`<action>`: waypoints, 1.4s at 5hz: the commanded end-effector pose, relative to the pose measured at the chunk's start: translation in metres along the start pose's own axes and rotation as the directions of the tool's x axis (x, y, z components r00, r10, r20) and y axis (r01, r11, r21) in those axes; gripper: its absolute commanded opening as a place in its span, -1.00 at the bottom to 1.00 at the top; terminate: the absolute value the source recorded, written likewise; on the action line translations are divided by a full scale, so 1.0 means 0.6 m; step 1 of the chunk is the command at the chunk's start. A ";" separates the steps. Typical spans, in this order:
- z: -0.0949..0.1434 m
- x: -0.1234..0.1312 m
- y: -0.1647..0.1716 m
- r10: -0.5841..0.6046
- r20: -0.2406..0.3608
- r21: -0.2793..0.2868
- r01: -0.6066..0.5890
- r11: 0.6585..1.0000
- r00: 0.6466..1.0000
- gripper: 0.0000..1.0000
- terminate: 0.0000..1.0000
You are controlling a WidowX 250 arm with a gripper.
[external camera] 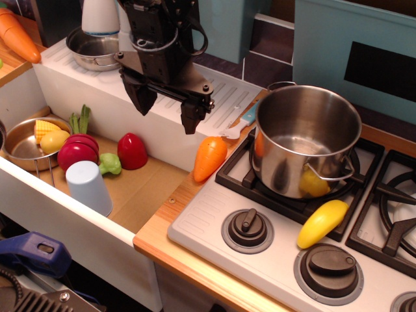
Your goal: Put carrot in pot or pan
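Observation.image view: a toy kitchen seen from above at an angle. A black robot gripper (167, 110) hangs in the upper middle of the frame, its two dark fingers spread apart and empty, tips pointing down. Just below and to the right of the right-hand fingertip lies the carrot (209, 157), short, plump and glossy orange, resting on the wooden counter edge with its wide end up and its tip pointing toward lower left. It is near the gripper but not touching it. To the right of the carrot, on the black stove grate (273, 195), stands the pot (305, 140), tall, shiny steel, open and upright. A yellow toy (322, 222) lies on the stove below the pot. At left, a sink holds a steel bowl (19, 146), a red vegetable (132, 151) and a pale blue cup (90, 187).
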State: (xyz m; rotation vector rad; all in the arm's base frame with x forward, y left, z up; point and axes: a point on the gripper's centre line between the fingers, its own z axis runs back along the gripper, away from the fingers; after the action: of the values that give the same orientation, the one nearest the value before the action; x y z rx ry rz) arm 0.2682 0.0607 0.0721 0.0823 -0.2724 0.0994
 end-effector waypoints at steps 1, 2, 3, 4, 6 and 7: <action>0.000 0.000 0.000 0.000 0.000 0.000 0.000 1.000 1.000 1.00 -1.00; -0.008 0.004 0.000 -0.016 0.051 -0.042 0.018 0.999 0.999 1.00 -1.00; -0.017 0.007 0.000 -0.014 0.070 -0.102 0.021 0.995 0.997 1.00 -1.00; -0.028 0.013 0.001 -0.017 0.092 -0.142 0.030 0.989 0.996 1.00 -1.00; -0.052 0.011 -0.010 -0.009 0.101 -0.206 0.030 0.978 0.995 1.00 -1.00; -0.059 0.011 -0.014 -0.002 0.104 -0.218 0.024 0.976 0.995 1.00 -1.00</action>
State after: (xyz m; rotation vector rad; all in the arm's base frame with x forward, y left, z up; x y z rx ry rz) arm 0.2819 0.0503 0.0296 -0.1532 -0.3666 0.0712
